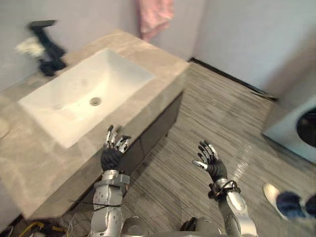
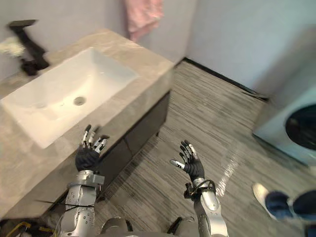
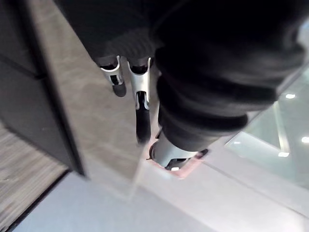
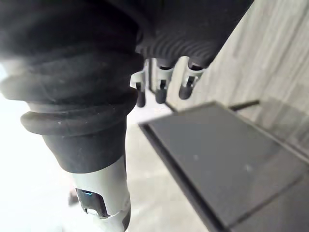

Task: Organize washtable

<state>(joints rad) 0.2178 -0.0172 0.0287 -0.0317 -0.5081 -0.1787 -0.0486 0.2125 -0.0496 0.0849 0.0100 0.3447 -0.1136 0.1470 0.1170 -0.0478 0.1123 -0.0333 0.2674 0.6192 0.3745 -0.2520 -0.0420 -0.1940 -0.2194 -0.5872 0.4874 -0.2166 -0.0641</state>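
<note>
The washtable is a beige stone counter (image 1: 148, 52) with a white rectangular sink (image 1: 84, 94) set in it. A black faucet (image 1: 47, 47) stands at the back left with a whitish object (image 1: 29, 47) beside it. My left hand (image 1: 112, 153) is raised in front of the counter's front edge, fingers straight and holding nothing. My right hand (image 1: 211, 163) hangs over the wood-look floor to the right of the counter, open and empty as well.
A pink towel (image 1: 154, 16) hangs on the wall behind the counter. Dark cabinet fronts (image 1: 153, 131) lie under the counter. A white washing machine (image 1: 296, 126) stands at the right. A person's shoe and leg (image 1: 284, 202) show at the lower right.
</note>
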